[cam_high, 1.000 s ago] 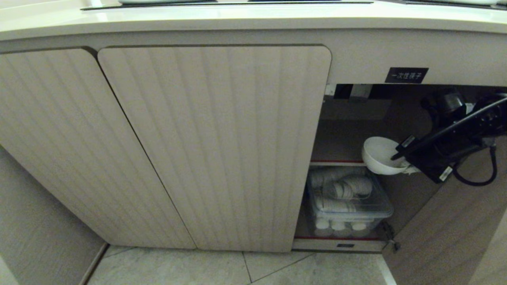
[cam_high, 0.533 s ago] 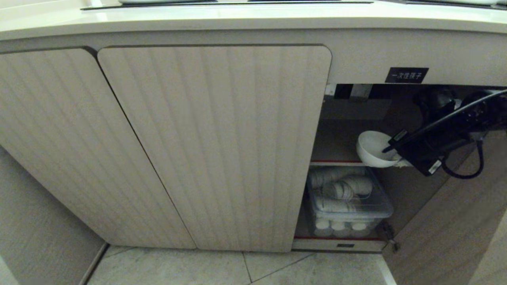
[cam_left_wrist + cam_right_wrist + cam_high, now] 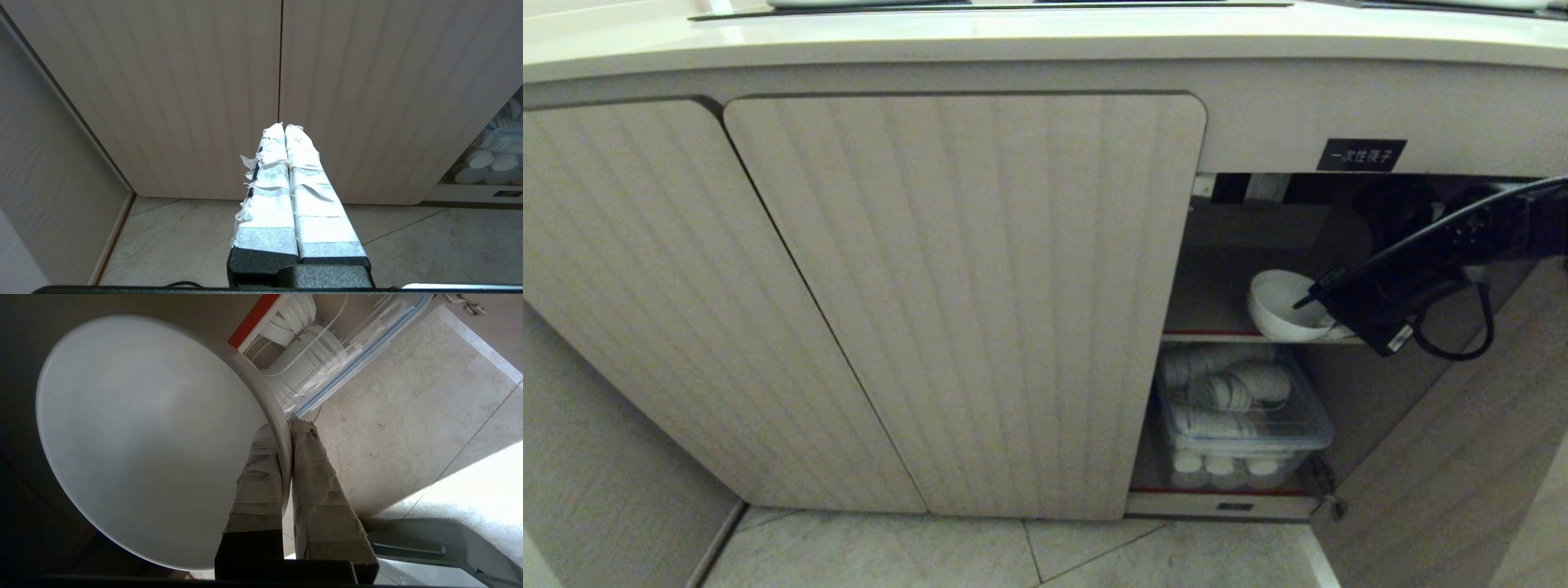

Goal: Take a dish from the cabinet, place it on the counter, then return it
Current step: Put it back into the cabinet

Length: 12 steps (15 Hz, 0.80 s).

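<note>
While the two ribbed doors [image 3: 964,302] on the left stand shut, the cabinet [image 3: 1258,237] shows an open bay on the right, under a small black label [image 3: 1361,154]. Inside that bay, the right claw [image 3: 1311,296] holds a white bowl [image 3: 1278,304] by its rim: in the right wrist view one taped finger [image 3: 255,486] lies inside the bowl and the other outside, pinched narrow on the wall. The bowl sits level with the upper shelf [image 3: 1213,334], over its red front edge, mouth tipped a little toward the claw; whether it touches the shelf cannot be told. Nothing shows inside the bowl.

Below, on the bottom shelf, a clear plastic box [image 3: 1241,425] holds stacks of white disposable cups [image 3: 1229,392], some lying on their sides, some standing at the front. The box fills most of the lower bay's width.

Right of the bay, the opened door [image 3: 1445,482] swings out over the tiled floor [image 3: 1013,555]. The arm's black cable [image 3: 1462,347] loops down just beside the shelf edge. Above, the bench [image 3: 1013,41] runs along the top, its rim overhanging the doors.

The left claw [image 3: 284,126] hangs low before the shut doors, its taped fingers pressed together on nothing.
</note>
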Available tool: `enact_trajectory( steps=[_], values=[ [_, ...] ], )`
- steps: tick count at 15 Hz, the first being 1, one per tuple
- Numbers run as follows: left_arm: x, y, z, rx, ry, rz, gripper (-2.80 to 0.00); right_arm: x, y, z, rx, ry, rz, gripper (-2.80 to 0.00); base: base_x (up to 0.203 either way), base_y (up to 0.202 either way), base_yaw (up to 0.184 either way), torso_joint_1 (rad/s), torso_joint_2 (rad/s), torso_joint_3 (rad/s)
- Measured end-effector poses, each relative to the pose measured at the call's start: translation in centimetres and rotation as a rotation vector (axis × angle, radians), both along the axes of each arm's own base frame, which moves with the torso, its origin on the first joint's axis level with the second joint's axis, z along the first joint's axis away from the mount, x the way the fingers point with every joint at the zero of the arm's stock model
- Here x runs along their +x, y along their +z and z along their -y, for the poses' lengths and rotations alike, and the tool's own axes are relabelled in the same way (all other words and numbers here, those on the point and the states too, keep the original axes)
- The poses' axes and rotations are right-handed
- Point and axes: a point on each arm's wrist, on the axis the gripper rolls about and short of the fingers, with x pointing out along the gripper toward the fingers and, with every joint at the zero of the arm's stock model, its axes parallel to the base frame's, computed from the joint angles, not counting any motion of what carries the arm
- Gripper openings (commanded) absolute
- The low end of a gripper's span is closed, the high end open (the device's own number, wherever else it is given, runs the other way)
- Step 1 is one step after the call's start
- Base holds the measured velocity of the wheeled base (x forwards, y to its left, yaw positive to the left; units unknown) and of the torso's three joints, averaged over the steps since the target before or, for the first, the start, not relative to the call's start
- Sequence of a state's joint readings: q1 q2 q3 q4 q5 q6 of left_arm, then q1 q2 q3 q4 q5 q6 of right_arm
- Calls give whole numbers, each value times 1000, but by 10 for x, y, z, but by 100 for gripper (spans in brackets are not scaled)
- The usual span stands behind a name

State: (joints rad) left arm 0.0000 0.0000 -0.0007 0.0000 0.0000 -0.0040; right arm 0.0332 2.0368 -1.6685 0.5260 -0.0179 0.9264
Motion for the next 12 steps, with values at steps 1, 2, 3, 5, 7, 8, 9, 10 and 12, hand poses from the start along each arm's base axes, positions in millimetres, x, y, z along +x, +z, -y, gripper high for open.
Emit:
enact_trajectory(
  steps=[1,2,3,5,7,8,9,10,12],
  values=[
    [0,0,0,-1,0,0,-280,1,-2,0,0,0,-2,-280,0,0,0,0,0,0],
    [0,0,0,0,0,0,-280,3,-3,0,-2,-1,-3,-280,0,0,0,0,0,0],
    [0,0,0,0,0,0,-280,4,-3,0,-2,0,-2,-280,0,0,0,0,0,0],
    [0,0,0,0,0,0,-280,7,-5,0,-3,0,-4,-280,0,0,0,0,0,0],
    [0,0,0,0,0,0,-280,9,-7,0,-3,0,-8,-280,0,0,0,0,0,0],
    [0,0,0,0,0,0,-280,10,-8,0,-3,0,-10,-280,0,0,0,0,0,0],
    [0,0,0,0,0,0,-280,10,-9,0,-3,0,-13,-280,0,0,0,0,0,0],
    [0,0,0,0,0,0,-280,11,-10,0,-3,0,-15,-280,0,0,0,0,0,0],
    [0,0,0,0,0,0,-280,12,-11,0,-4,0,-17,-280,0,0,0,0,0,0]
  ],
)
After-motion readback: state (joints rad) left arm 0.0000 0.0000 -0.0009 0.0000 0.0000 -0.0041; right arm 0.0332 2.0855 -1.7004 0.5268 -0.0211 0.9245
